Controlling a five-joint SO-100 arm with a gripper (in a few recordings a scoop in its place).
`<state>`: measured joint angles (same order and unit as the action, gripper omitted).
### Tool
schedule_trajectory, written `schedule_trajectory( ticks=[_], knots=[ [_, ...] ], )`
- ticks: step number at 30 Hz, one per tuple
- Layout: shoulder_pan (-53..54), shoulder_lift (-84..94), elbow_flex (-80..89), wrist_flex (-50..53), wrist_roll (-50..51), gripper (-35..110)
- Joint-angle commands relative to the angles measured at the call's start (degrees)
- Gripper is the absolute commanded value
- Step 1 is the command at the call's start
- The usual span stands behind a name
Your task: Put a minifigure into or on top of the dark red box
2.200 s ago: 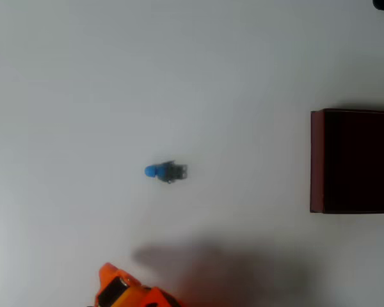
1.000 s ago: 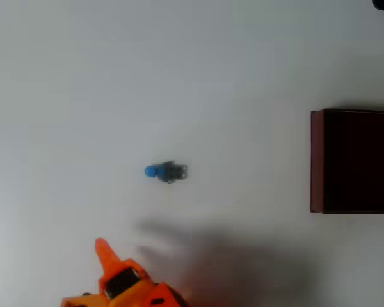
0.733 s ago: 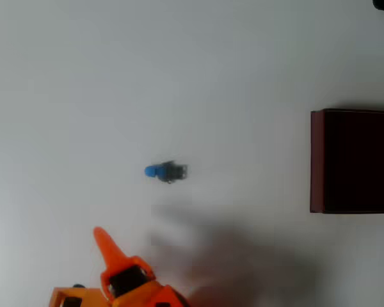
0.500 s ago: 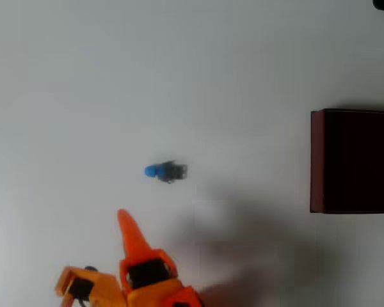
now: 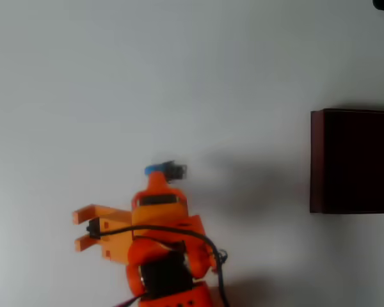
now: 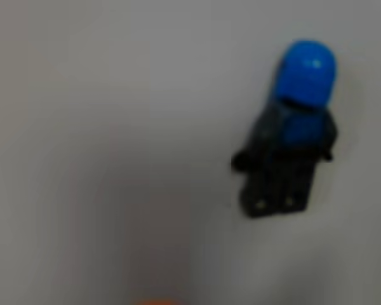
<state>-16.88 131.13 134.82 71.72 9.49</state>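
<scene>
Glossy plastic minifigure [image 6: 291, 133], matt table [image 5: 115, 77]

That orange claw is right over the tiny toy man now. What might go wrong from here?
The minifigure is tiny and lies flat on the table, so the gripper might nudge it aside or pinch it poorly. In the wrist view it sits off to the right, hinting the aim may be off. The dark red box stands far away, so a weak hold could drop it en route.
</scene>
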Motion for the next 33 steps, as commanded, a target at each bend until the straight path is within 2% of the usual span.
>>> schedule_trajectory(
  ticks=[1,13,33],
  knots=[
    [0.7,-3.7,-3.5,-2.0,-0.8,24],
    [4.9,-16.6,-6.3,-6.8,-1.8,24],
    [4.5,-28.7,-9.2,-10.9,-0.4,20]
  ],
)
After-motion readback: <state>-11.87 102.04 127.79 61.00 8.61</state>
